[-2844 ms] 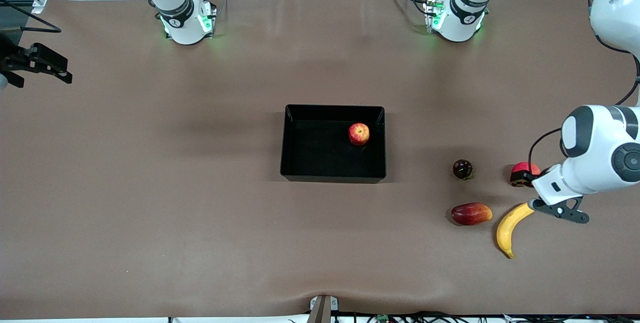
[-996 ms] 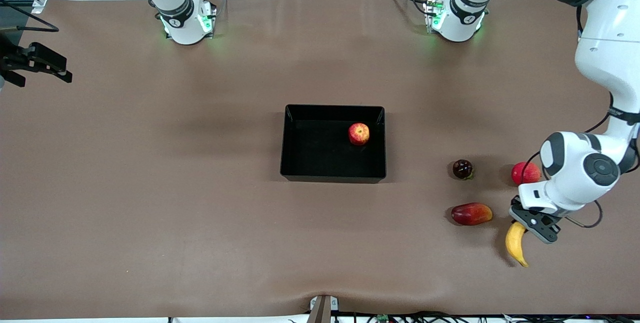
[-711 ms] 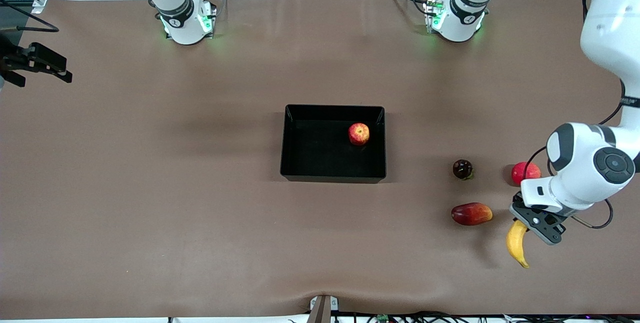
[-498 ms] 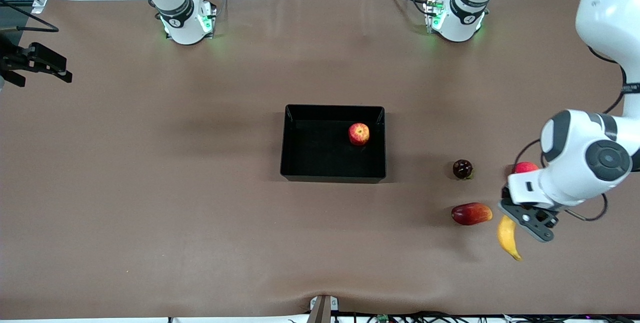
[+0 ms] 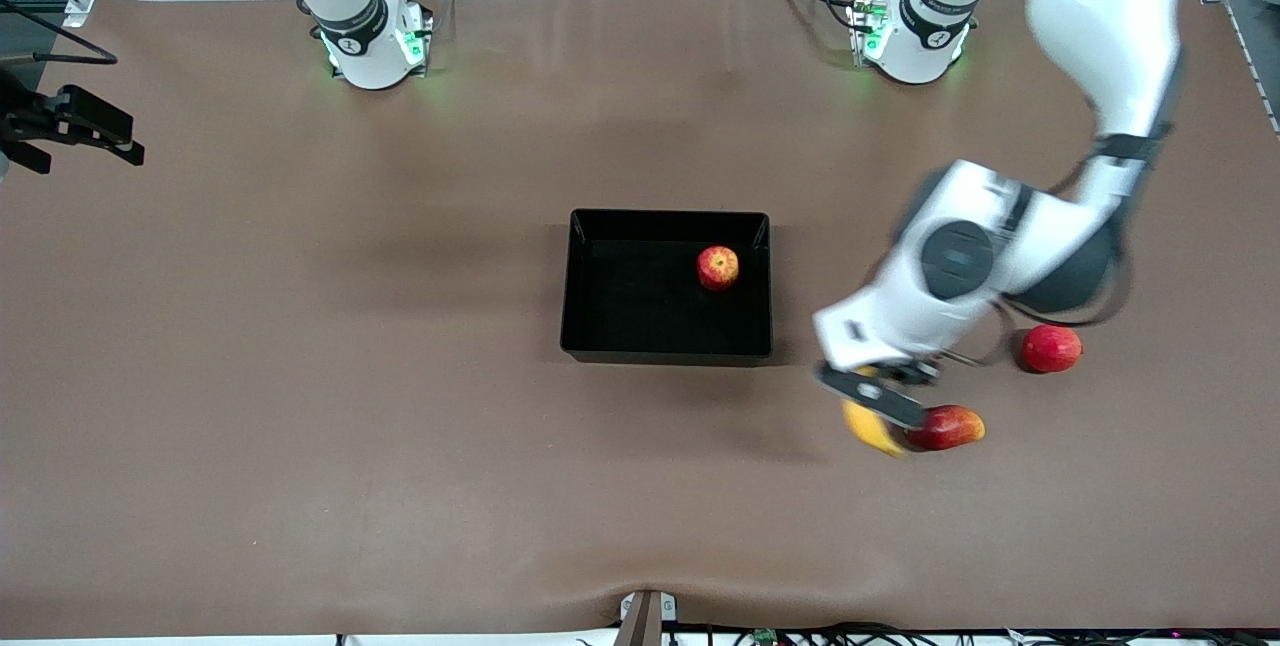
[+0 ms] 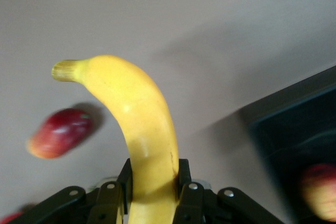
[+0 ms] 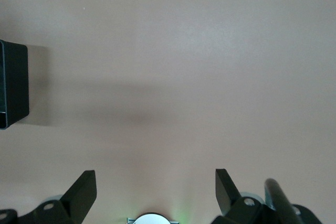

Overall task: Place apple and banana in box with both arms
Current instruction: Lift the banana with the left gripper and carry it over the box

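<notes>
My left gripper (image 5: pixel 872 398) is shut on the yellow banana (image 5: pixel 868 430) and holds it in the air over the table, between the black box (image 5: pixel 665 357) and a red-orange mango-like fruit (image 5: pixel 948 426). In the left wrist view the banana (image 6: pixel 137 124) sticks out from between the fingers of the gripper (image 6: pixel 154 179), with the box wall (image 6: pixel 294 100) off to one side. The red apple (image 5: pixel 718 267) with yellow streaks lies in the box, near its wall toward the left arm's end. My right gripper (image 5: pixel 125 141) is open and empty and waits at the right arm's end of the table.
A smooth pinkish-red round fruit (image 5: pixel 1051 348) lies on the table toward the left arm's end. The mango-like fruit also shows in the left wrist view (image 6: pixel 60 133). The right wrist view shows the open gripper (image 7: pixel 155 190) over bare brown table and a corner of the box (image 7: pixel 13 85).
My left gripper has closed on the banana, lifted it off the table and carried it from the left arm's end toward the box. The right arm has not moved.
</notes>
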Robot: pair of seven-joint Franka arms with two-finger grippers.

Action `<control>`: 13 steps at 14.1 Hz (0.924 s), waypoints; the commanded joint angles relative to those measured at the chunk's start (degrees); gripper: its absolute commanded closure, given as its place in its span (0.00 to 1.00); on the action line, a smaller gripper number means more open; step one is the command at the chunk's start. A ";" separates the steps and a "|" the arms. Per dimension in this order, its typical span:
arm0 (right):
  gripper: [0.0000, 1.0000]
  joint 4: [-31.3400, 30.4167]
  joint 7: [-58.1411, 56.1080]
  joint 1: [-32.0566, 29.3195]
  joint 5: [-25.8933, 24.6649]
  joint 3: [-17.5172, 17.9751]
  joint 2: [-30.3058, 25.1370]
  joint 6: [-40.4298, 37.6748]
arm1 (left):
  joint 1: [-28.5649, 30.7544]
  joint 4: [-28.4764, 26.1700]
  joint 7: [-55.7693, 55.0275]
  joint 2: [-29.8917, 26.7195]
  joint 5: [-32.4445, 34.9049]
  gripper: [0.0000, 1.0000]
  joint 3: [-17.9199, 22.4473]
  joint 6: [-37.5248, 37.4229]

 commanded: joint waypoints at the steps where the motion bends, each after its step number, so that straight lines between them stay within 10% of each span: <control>1: 0.00 -0.05 -0.33 -0.56 1.08 0.08 -0.17 -0.32 | -6.95 0.31 -12.47 0.22 0.21 1.00 0.40 -0.94; 13: 0.00 -0.05 -0.33 -0.56 1.08 -0.01 -0.17 -0.32 | -26.75 0.66 -36.60 7.34 0.91 1.00 4.34 11.79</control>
